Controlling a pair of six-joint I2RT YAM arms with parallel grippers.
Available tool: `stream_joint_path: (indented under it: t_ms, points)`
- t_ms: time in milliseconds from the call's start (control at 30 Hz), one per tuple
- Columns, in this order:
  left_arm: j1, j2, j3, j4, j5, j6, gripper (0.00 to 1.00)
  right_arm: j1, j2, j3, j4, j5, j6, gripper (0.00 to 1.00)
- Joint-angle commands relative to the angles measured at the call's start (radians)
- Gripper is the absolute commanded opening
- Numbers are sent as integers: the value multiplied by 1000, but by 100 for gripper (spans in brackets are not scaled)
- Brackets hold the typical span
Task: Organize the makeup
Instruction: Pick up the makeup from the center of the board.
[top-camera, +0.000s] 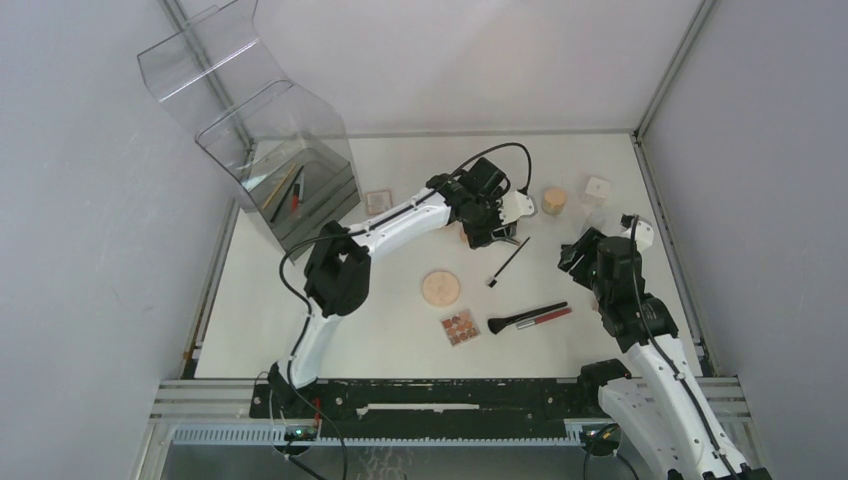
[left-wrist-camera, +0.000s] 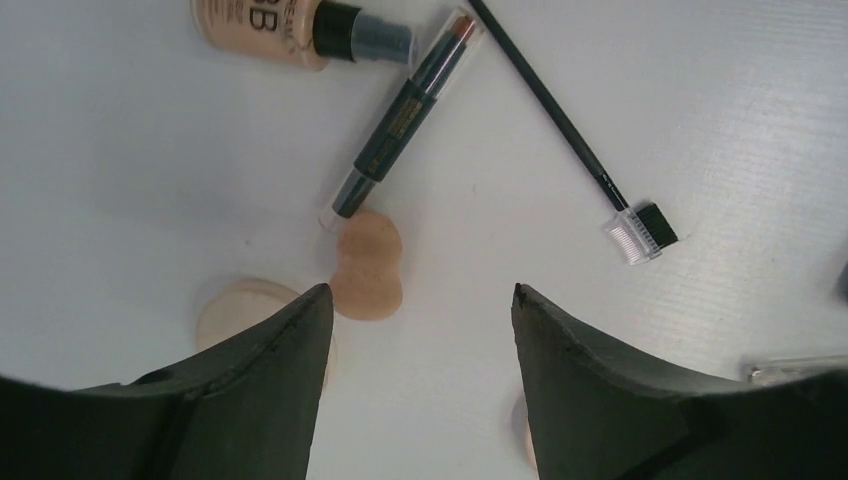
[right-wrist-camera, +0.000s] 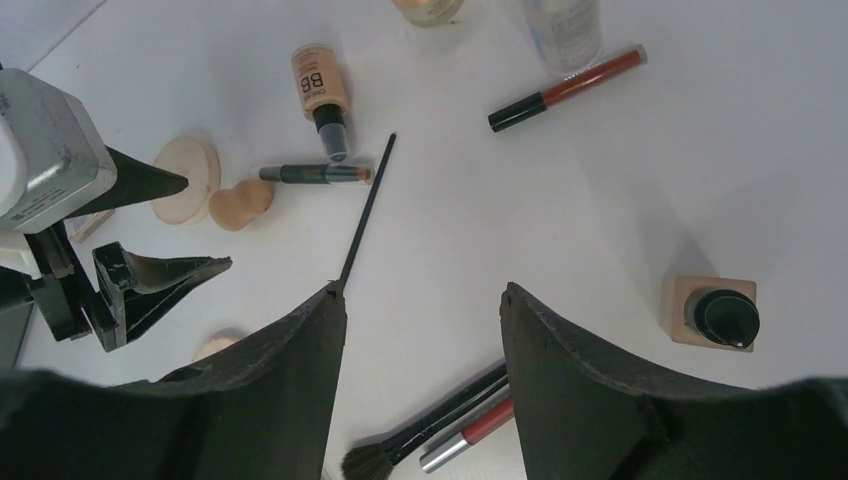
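Looking down from the top view: finding the left gripper (top-camera: 487, 238) hanging just above the centre of the frame, jaws parted and clasping nothing. Placing the right gripper (top-camera: 573, 256) at centre right, likewise parted and empty. Noting the makeup lying scattered on the table (top-camera: 300, 320): a round powder disc (top-camera: 441, 288) just below centre, a square palette (top-camera: 460, 327) to its lower right, and a black brush (top-camera: 527, 317) and a red pencil (top-camera: 548, 318) lying together right of the palette. Spotting the clear organizer (top-camera: 270, 150) at upper left, holding a couple of thin sticks.

Turning to the left wrist view: seeing the jaws spreading wide along the bottom edge, bare table between them. Finding a beige sponge (left-wrist-camera: 367, 265) just above the lower-left jaw, a dark stick (left-wrist-camera: 405, 115) touching its top, a tan bottle (left-wrist-camera: 270, 25) at the upper edge, and a thin comb brush (left-wrist-camera: 575, 130) slanting at upper right.

Moving to the right wrist view: seeing wide jaws gripping nothing, and a square foundation bottle (right-wrist-camera: 712, 312) standing at right.
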Motion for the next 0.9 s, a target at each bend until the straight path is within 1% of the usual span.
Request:
stream_joint_path:
  t_ms: [0, 200, 367, 633, 867]
  points:
    - [0, 31, 76, 42, 78, 151, 71, -7, -7, -5, 4, 2, -12, 66]
    - [0, 143, 191, 7, 57, 160, 73, -10, -7, -10, 6, -13, -8, 66]
    - [7, 180, 198, 53, 38, 151, 74, -13, -29, -10, -11, -6, -7, 66]
    - [15, 214, 232, 58, 59, 135, 75, -23, -45, -15, -18, 0, -15, 66]
    - [14, 220, 243, 54, 72, 127, 77, -27, -23, -15, 11, -34, -15, 66]
